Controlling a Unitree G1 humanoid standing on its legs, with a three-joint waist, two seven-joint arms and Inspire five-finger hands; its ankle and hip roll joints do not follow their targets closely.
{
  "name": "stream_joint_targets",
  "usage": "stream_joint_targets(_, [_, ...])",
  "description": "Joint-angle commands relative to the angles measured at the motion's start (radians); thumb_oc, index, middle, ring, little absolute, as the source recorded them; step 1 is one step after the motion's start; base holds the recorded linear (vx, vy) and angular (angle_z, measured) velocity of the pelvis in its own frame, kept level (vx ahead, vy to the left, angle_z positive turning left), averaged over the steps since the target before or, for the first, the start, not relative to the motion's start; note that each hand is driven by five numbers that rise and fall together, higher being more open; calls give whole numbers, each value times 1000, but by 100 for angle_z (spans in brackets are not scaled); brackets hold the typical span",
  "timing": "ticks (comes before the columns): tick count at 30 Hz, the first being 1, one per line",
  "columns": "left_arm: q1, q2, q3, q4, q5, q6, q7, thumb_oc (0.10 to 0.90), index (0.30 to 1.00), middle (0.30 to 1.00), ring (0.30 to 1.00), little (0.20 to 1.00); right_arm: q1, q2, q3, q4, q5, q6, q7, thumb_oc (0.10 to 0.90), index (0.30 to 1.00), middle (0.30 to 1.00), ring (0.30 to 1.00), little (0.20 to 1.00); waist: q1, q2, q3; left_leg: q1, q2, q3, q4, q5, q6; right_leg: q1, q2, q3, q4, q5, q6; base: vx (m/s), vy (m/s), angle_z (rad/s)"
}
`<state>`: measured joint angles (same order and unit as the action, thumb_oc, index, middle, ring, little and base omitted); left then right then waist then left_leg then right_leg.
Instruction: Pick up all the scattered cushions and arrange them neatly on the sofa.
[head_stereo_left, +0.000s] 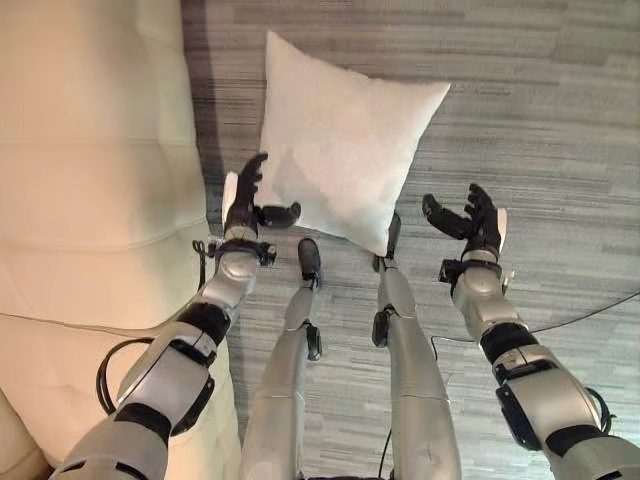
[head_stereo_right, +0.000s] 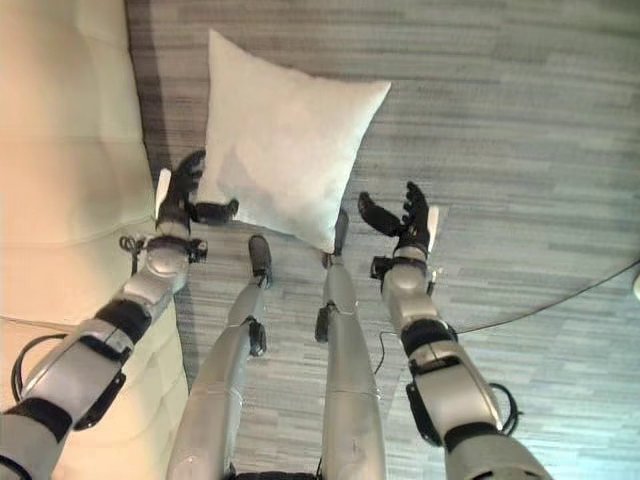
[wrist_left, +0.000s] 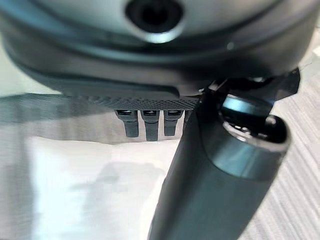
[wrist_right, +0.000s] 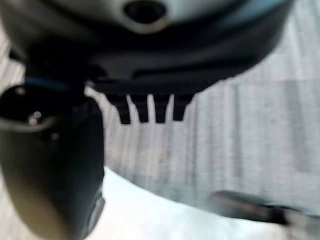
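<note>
Cushion (head_stereo_left: 340, 140) is white, square, lying flat on grey wood-grain floor (head_stereo_left: 540, 120), turned diamond-wise w/ one corner pointing toward the robot. It sits just beside the cream sofa (head_stereo_left: 90, 180), which runs along the robot's left side; not on the sofa.

Left hand (head_stereo_left: 243, 205) is at the cushion's near-left edge, between sofa and cushion. Fingers straight, pointing away from the robot, thumb stuck out sideways over the cushion edge. Spread, nothing gripped. Contact w/ fabric: none, hand is held above it. Left wrist view: fingers (wrist_left: 146, 122) extended in a row, white cushion (wrist_left: 85, 190) right past them, thumb big in the foreground.

Right hand (head_stereo_right: 405, 220) hovers over bare floor, near the cushion's near-right edge but apart from it. Fingers loosely spread, slightly bent, thumb pointing toward the cushion; holds nothing. Right wrist view: fingers (wrist_right: 150, 110) straight over floor, cushion edge (wrist_right: 150, 215) visible beyond the thumb.

Both palms face each other w/ cushion's near corner roughly between them.
</note>
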<state>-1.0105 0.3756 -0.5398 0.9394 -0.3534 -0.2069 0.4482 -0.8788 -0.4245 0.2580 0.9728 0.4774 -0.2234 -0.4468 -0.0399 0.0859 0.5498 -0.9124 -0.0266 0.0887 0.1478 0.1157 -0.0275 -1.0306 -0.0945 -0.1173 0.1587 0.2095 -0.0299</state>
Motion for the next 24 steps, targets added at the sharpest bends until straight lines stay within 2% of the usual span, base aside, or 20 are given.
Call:
stream_joint_targets(1, [-11, 40, 12, -12, 16, -42, 48, 800, 900, 900, 900, 900, -24, -55, 36, -27, 85, -81, -44, 800, 900, 900, 900, 900, -28, 52, -30, -141, 17, -11, 162, -135, -5, -61, -51, 42, 250, -278, 151, 9, 13, -6])
stream_joint_targets(7, [-153, 109, -46, 31, 8, -28, 67, 800, 900, 900, 900, 900, -113, -48, 69, -45, 163, -126, -69, 800, 900, 900, 900, 900, -44, 53, -30, -313, 20, -15, 284, -184, 13, -226, -45, 79, 341, -297, 147, 27, 5, -11])
stream_joint_targets(14, [-224, 126, -73, 34, -14, -22, 68, 800, 900, 900, 900, 900, -175, -9, 119, -112, 179, -144, -70, 800, 900, 900, 900, 900, -36, 59, -30, -412, 13, -18, 328, -202, 24, -328, -39, 99, 385, -310, 148, 31, 13, 0])
stream_joint_targets(17, [-265, 113, -97, 33, -16, -16, 62, 800, 900, 900, 900, 900, -225, 11, 163, -117, 172, -138, -53, 800, 900, 900, 900, 900, -30, 62, -30, -449, 7, -24, 337, -200, 27, -360, -37, 102, 394, -308, 148, 29, 25, -4])
stream_joint_targets(19, [-317, 90, -139, 24, -6, -13, 58, 800, 900, 900, 900, 900, -280, 46, 241, -129, 141, -124, -31, 800, 900, 900, 900, 900, -21, 69, -30, -484, 1, -31, 350, -198, 30, -390, -37, 103, 407, -308, 145, 15, 10, -6])
stream_joint_targets(24, [-375, 31, -138, -2, -34, -26, 87, 800, 900, 900, 900, 900, -355, 125, 300, -105, 142, -113, -14, 800, 900, 900, 900, 900, 0, 86, -30, -522, -10, -40, 355, -194, 31, -418, -45, 99, 417, -310, 146, 5, 14, 1])
